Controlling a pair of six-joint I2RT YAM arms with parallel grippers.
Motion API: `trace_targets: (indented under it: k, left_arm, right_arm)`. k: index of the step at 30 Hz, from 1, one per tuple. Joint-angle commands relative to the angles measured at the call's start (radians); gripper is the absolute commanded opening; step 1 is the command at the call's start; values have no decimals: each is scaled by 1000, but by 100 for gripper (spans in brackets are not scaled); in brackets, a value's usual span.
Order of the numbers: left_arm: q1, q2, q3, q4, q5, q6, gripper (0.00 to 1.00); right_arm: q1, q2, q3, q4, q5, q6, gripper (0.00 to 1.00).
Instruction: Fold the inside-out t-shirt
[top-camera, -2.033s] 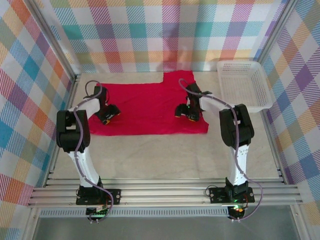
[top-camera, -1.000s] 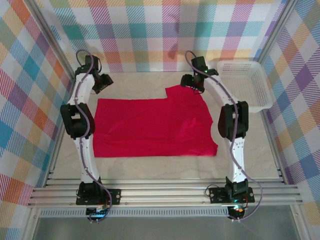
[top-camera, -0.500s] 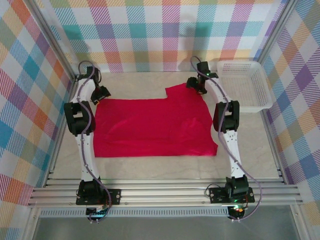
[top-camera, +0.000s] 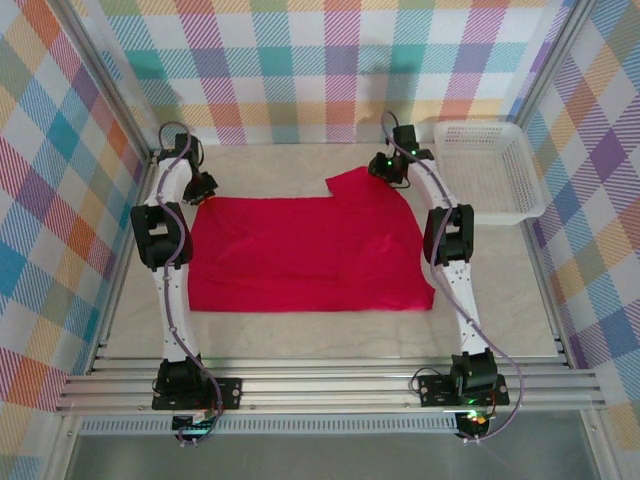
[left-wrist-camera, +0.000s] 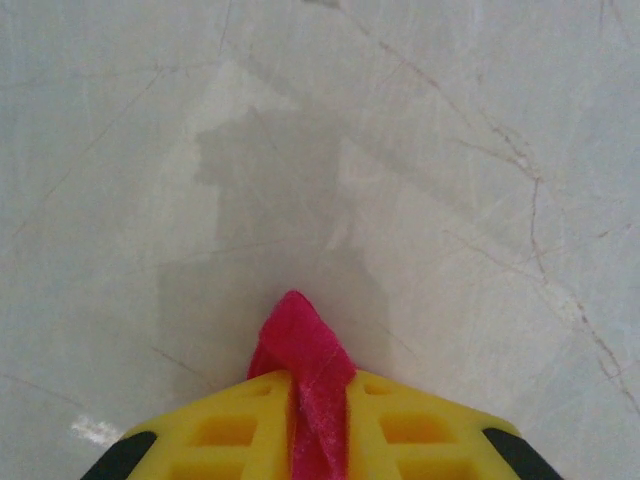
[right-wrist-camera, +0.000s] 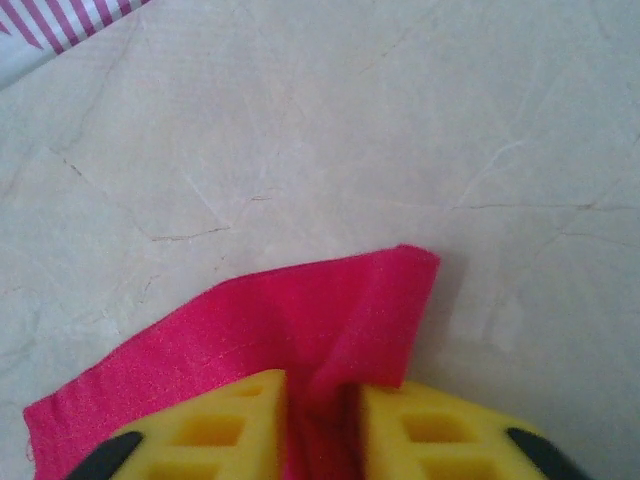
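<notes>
We see the red t-shirt (top-camera: 305, 255) lying flat on the table (top-camera: 300, 335), its far corners reaching our grippers. Our left gripper (left-wrist-camera: 318, 405) pinches a peak of the cloth between closed yellow fingers (left-wrist-camera: 230, 432). Our right gripper (right-wrist-camera: 322, 425) clamps a folded far-right corner.
</notes>
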Motion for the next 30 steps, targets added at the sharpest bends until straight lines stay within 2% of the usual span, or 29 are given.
trace_targets:
  k: [1,3,8,13,18,23,30]
  left_arm:
    - [9,22,67,-49,0,13,19]
    - [9,14,94,-65,-4,19,19]
    - [9,-32,117,-93,2,23,18]
    - [7,-101,86,-105,25,10,15]
    - [1,-225,-85,-48,26,-4,11]
    - [-1,-365,-252,-2,3,-11,11]
    - [0,-531,-437,36,-32,-17,11]
  right_arm:
    - [-5,-2,16,37,-20,5,9]
    - [-5,-19,20,43,-4,-5,0]
    - [-8,-100,20,21,24,-41,0]
    - [-10,-223,-59,1,-55,-49,0]
    - [-10,-376,-273,25,-112,-41,0]
    - [-8,-572,-568,129,-130,-42,0]
    - [4,-798,-895,220,-159,-44,0]
